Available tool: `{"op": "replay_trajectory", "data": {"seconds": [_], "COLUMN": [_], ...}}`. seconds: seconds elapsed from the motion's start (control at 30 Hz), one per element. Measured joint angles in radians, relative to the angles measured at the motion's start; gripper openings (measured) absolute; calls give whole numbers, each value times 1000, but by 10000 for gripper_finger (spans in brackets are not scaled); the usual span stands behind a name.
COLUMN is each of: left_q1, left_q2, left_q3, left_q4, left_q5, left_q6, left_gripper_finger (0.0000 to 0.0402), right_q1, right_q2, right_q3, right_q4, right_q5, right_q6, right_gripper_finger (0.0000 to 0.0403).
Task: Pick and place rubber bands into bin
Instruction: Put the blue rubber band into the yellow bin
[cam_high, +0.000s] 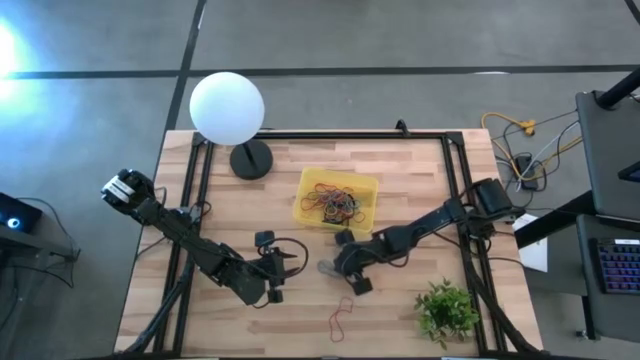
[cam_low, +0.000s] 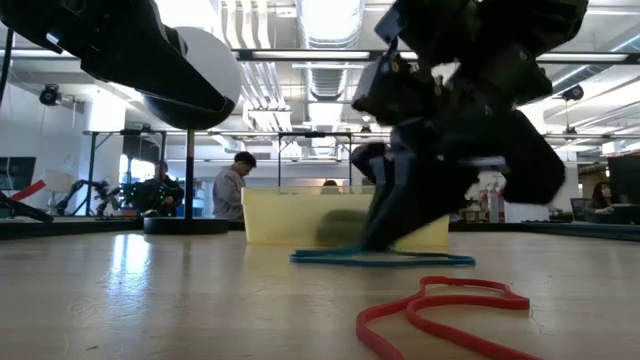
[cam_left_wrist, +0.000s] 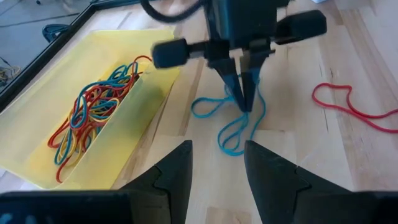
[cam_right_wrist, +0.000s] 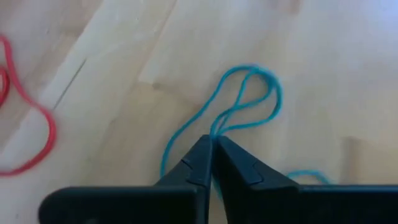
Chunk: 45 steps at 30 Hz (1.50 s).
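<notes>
Rubber bands: your right claw (cam_right_wrist: 212, 144) pinches the blue band (cam_right_wrist: 249, 99) on the desk (cam_right_wrist: 323, 56); red band (cam_right_wrist: 28, 130) beside it.

Robotics lab: exposed ceiling ducts (cam_low: 330, 70), other robot rigs (cam_low: 90, 195), people working.

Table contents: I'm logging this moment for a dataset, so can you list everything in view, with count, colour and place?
bin: one, translucent yellow, mid-table, beside the lamp
rubber bands in the bin: a tangled pile, red, blue, yellow and dark; count unclear
blue rubber band: one, on the wood in front of the bin, pinched by the right gripper
red rubber band: one, loose on the wood near the table's front edge
globe lamp: one, white on a black base, back left
plant: one, green, front right
people: a few, in the room beyond the table
left gripper: fingers open, empty, waiting left of the blue band
right gripper: fingers shut on the blue band
</notes>
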Motion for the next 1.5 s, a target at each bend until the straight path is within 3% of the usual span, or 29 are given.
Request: {"op": "replay_trajectory", "data": {"seconds": [0.43, 1.0, 1.3, 1.5], "left_q1": [0, 0, 14, 86], "left_q2": [0, 0, 53, 125], "left_q3": [-2, -7, -15, -11], "left_q4": [-7, 8, 159, 225], "left_q5": [0, 1, 67, 202], "left_q6": [0, -9, -5, -8], "left_gripper_finger": [130, 130, 130, 130], "right_q1": [0, 11, 10, 10], "right_q2": [-59, -190, -163, -137], "right_q3": [8, 8, 14, 21], "right_q4": [-28, -35, 11, 23], "right_q5": [65, 64, 64, 62], "right_q6": [-11, -44, -51, -51], "right_gripper_finger": [8, 8, 8, 8]}}
